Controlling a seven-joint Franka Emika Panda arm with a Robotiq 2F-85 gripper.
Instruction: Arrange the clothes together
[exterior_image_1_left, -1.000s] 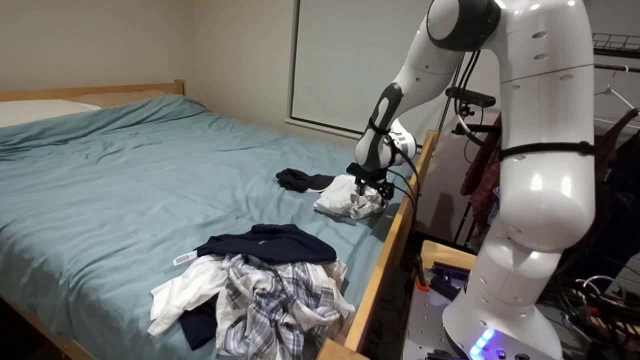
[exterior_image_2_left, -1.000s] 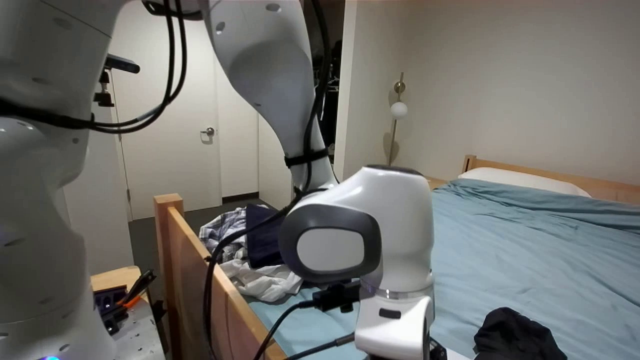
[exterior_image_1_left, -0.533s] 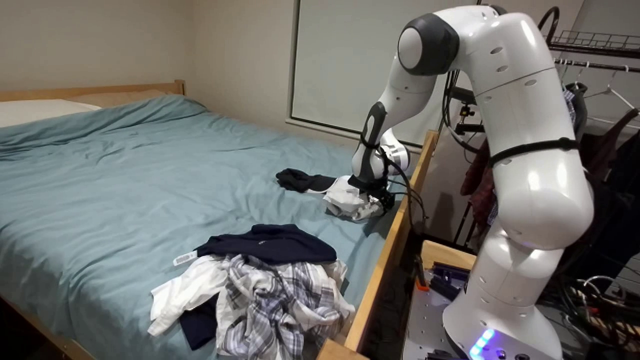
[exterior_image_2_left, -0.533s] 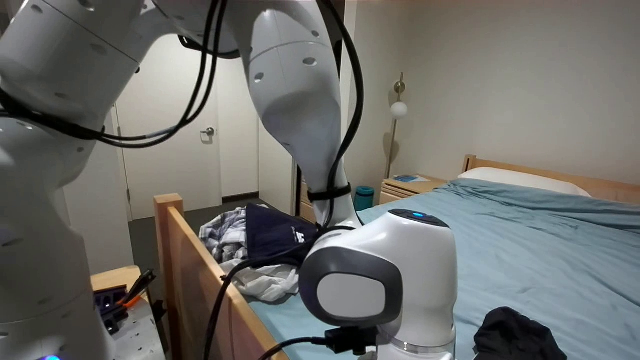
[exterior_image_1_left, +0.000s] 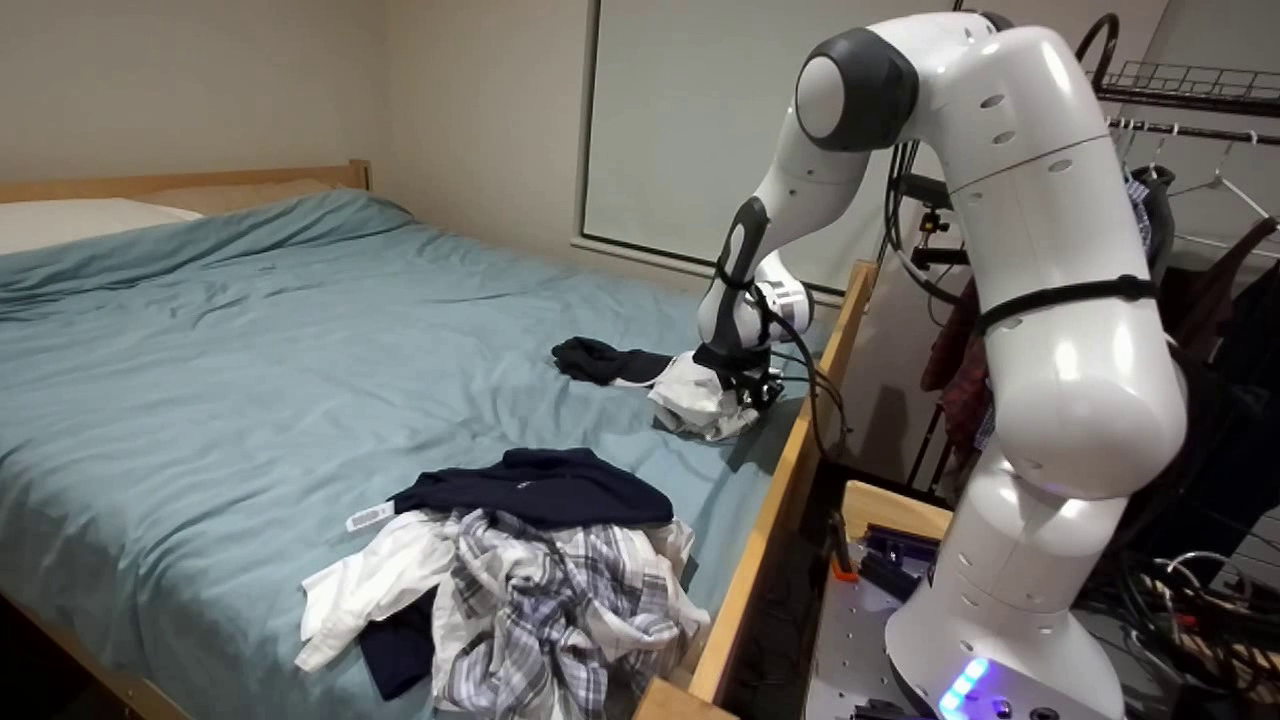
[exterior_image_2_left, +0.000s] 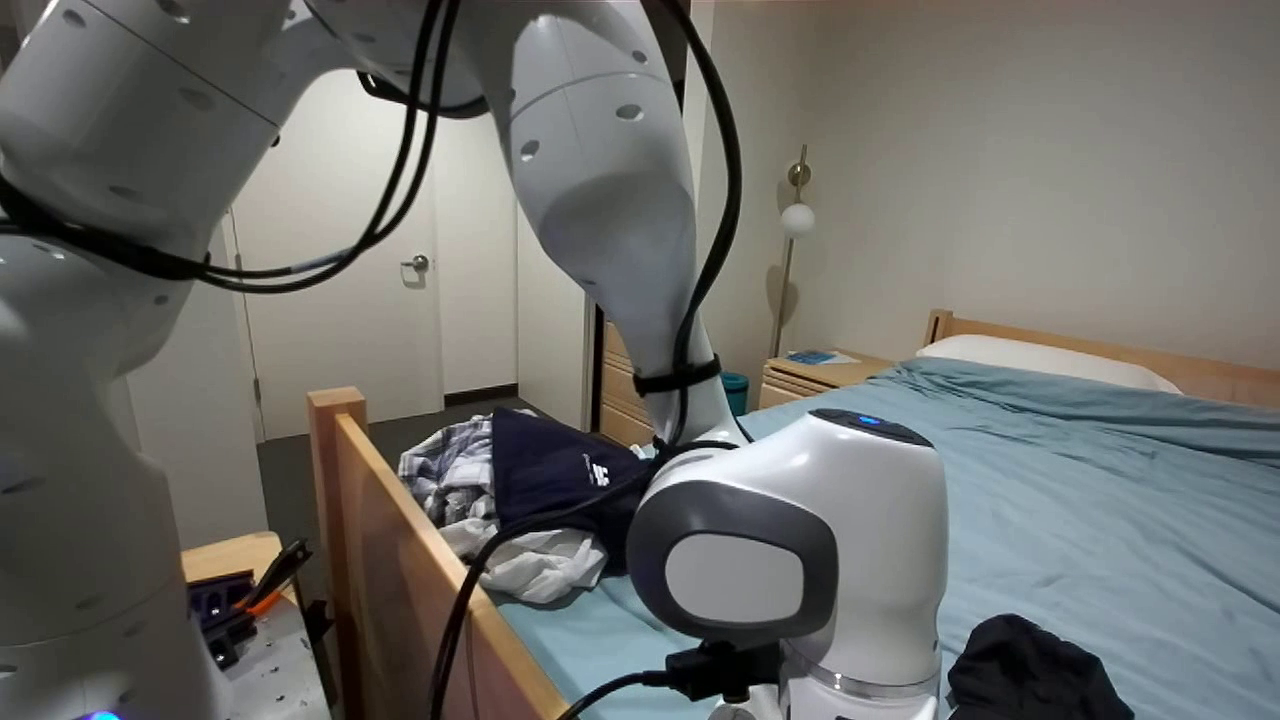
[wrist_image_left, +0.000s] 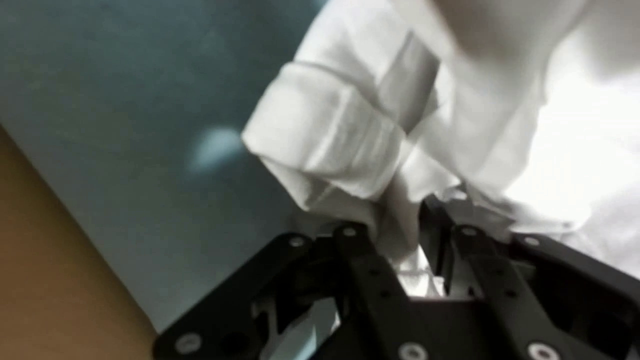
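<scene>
A white garment lies crumpled near the bed rail, joined at its far side by a black garment, which also shows in an exterior view. My gripper is down in the white cloth, its jaws drawn in with a bunched fold between them; the fingertips are partly hidden by folds. Closer to the bed's corner is a heap: a navy garment on top, a plaid shirt and white cloth beneath. In an exterior view the gripper is below the picture's edge.
The wooden bed rail runs close beside the gripper. Blue bedding spreads over the mattress. Cables hang from the arm across the rail. A rack with hanging clothes stands behind the arm.
The arm has come lower, and its wrist has shifted slightly. The jaws have drawn in on the white garment, whose near edge has pulled in a little. The other clothes stay where they were.
</scene>
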